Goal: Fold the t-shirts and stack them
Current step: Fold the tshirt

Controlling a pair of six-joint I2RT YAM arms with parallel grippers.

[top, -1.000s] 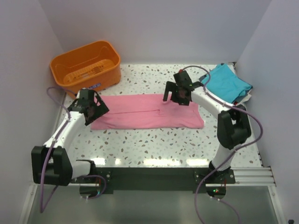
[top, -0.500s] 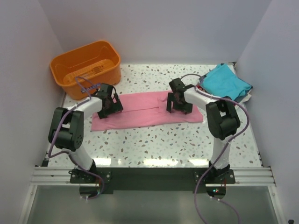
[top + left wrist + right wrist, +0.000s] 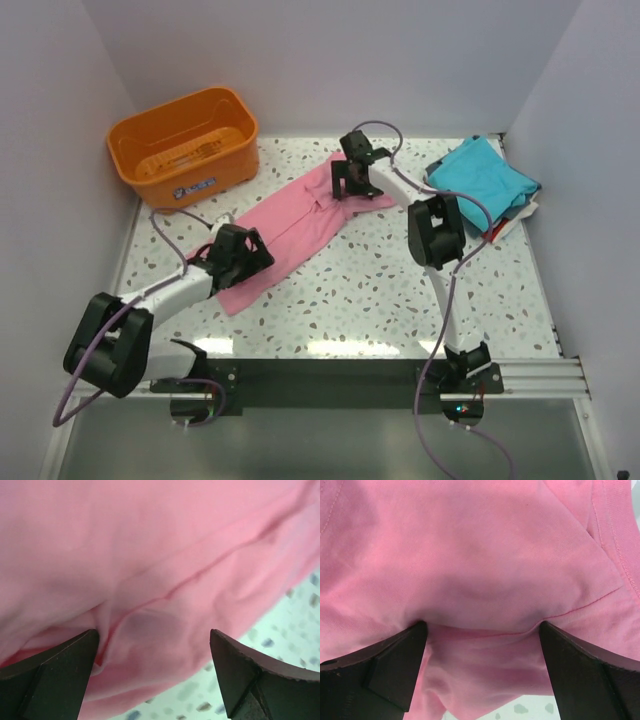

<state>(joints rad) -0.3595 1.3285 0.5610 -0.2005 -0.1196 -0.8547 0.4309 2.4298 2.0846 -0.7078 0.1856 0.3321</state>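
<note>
The pink t-shirt [image 3: 290, 232] lies slanted, near left to far centre, on the surface [image 3: 400, 290]. The left gripper [image 3: 243, 252] presses its near end and the right gripper [image 3: 351, 180] its far end, both spread wide and pinching nothing. Probably mid-fold, so next keep sliding the shirt round.

Bare tabletop [image 3: 400, 290] lies open in front; orange basket [image 3: 200, 172] and folded shirt stack [image 3: 485, 176] block rear corners.

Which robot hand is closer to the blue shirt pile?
Right. The right gripper sits on the far end of the pink shirt, left of the teal pile; the left gripper is at its near end, much farther away.
</note>
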